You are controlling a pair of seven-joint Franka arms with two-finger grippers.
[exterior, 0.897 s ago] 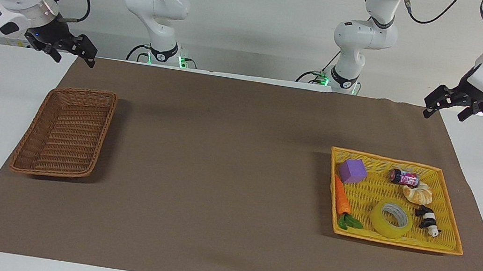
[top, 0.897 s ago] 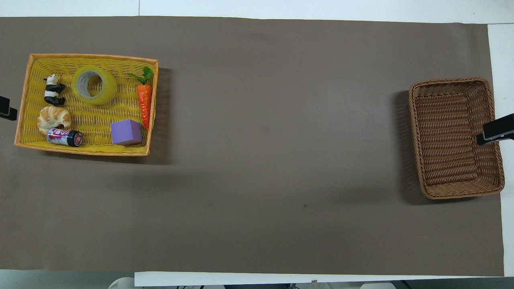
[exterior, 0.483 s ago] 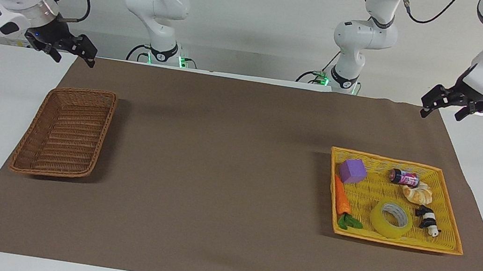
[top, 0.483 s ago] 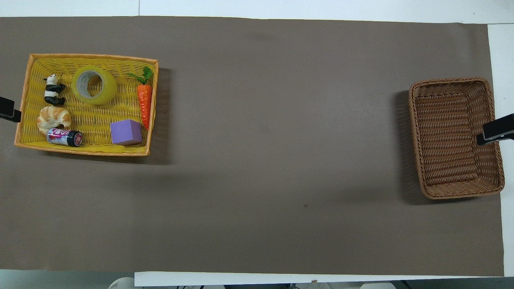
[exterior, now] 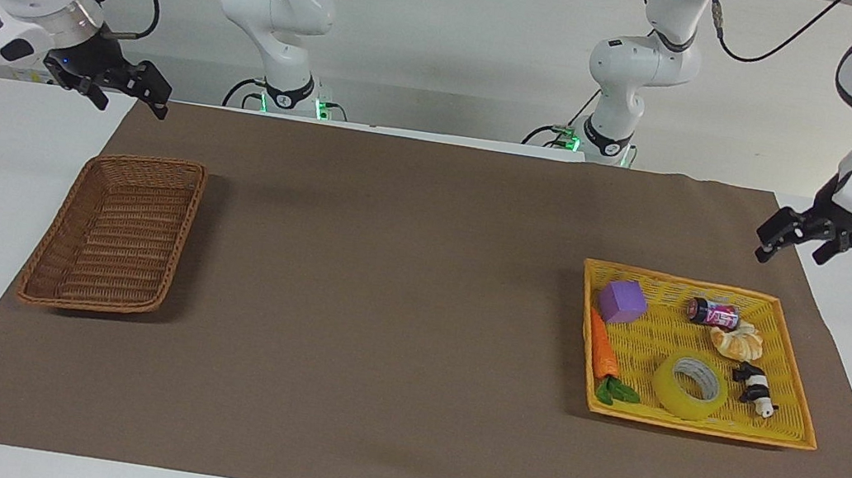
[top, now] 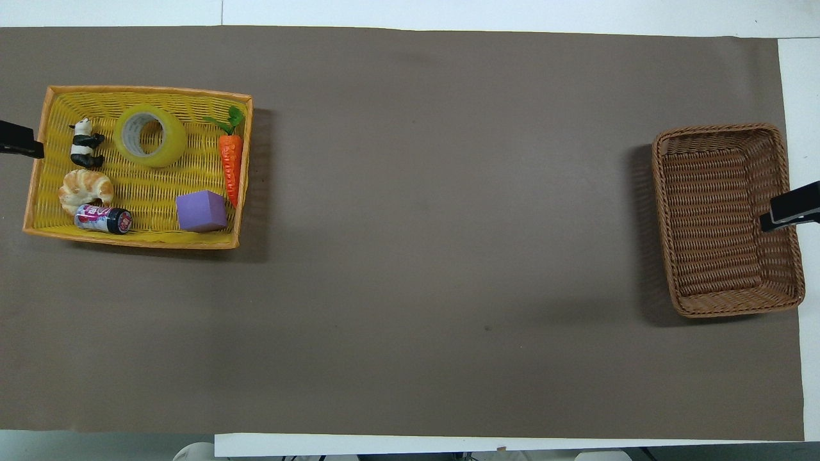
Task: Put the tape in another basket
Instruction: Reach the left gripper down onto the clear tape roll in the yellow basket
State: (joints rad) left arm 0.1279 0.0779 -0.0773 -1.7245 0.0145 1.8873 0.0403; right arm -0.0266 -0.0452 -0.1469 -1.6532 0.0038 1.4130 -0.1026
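Observation:
The tape [exterior: 669, 392] [top: 175, 138], a yellow ring with a whitish core, lies flat in the yellow basket [exterior: 691, 426] [top: 141, 241] at the left arm's end of the table. The brown basket [exterior: 108, 244] [top: 711, 224] sits at the right arm's end with nothing in it. My left gripper [exterior: 791, 252] hangs open in the air over the mat's edge, by the yellow basket's corner closest to the robots; only one tip [top: 19, 139] shows from overhead. My right gripper [exterior: 130, 104] [top: 791, 206] waits open, raised above the mat's corner by the brown basket.
Around the tape in the yellow basket are a toy carrot [exterior: 602, 349], a purple cube [exterior: 622, 302], a small can [exterior: 713, 314], a croissant [exterior: 737, 339] and a panda figure [exterior: 754, 387]. A brown mat [exterior: 383, 308] covers the table between the two baskets.
My left gripper has come down and moved closer to the yellow basket, still open. The right arm, the tape and both baskets have not moved.

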